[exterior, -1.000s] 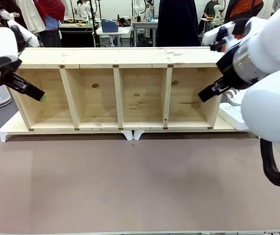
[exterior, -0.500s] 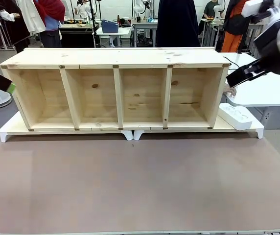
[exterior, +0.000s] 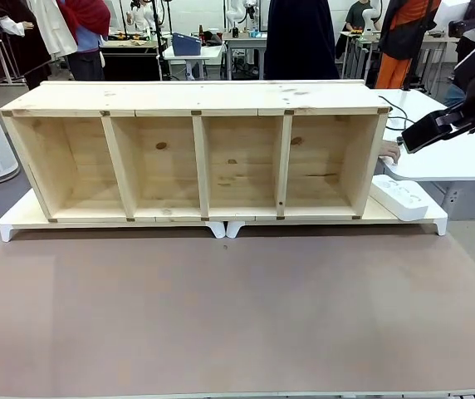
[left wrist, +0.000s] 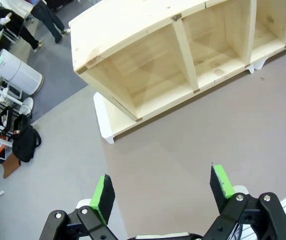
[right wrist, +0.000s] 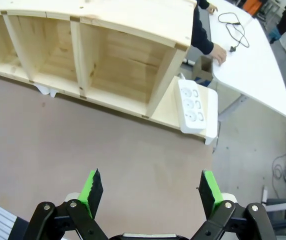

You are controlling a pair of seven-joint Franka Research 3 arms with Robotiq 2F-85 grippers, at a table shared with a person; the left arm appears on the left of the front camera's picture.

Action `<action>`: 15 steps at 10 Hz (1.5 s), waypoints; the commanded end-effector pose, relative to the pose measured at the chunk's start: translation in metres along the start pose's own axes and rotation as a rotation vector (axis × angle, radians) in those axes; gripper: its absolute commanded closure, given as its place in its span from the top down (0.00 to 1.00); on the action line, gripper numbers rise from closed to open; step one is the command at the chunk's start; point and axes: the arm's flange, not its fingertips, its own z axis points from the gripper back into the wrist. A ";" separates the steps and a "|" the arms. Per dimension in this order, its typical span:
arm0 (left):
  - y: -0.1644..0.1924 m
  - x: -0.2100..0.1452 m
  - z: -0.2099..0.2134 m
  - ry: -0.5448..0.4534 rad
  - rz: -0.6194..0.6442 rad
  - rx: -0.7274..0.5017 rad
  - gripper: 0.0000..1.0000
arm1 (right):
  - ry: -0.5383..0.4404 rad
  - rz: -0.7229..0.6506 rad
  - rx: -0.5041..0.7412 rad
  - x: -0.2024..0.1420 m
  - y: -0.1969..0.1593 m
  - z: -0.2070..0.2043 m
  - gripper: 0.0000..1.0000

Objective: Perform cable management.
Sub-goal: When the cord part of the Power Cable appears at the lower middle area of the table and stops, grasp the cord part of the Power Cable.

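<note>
Brown tabletop (exterior: pixel 237 316) up front, busy lab behind it. The long wooden shelf (exterior: pixel 196 150) lies across the far side on a white base (exterior: pixel 17 221), with its four compartments facing me. My left end effector (left wrist: pixel 162 187) hangs up off the shelf's left end, jaws spread wide, nothing between the green pads. Same deal with the right end effector (right wrist: pixel 150 190): wide apart, empty, up above the shelf's right end. The cable (right wrist: pixel 239 27) is well apart from both. It's lying in a loose loop on the white tabletop (right wrist: pixel 253 70) at the far right, beyond the shelf. A person's hand (right wrist: pixel 217 54) rests on that tabletop near the cable's end. A white power strip (right wrist: pixel 193 102) sits on the base just beside the shelf's right end.
</note>
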 end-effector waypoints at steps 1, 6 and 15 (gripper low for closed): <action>-0.021 -0.101 -0.057 0.007 0.006 0.016 1.00 | 0.004 -0.031 0.011 -0.080 0.006 -0.032 1.00; 0.000 0.000 0.000 0.000 0.000 0.000 1.00 | 0.000 0.000 0.000 0.000 0.000 0.000 1.00; 0.000 0.000 0.000 0.000 0.000 0.000 1.00 | 0.000 0.000 0.000 0.000 0.000 0.000 1.00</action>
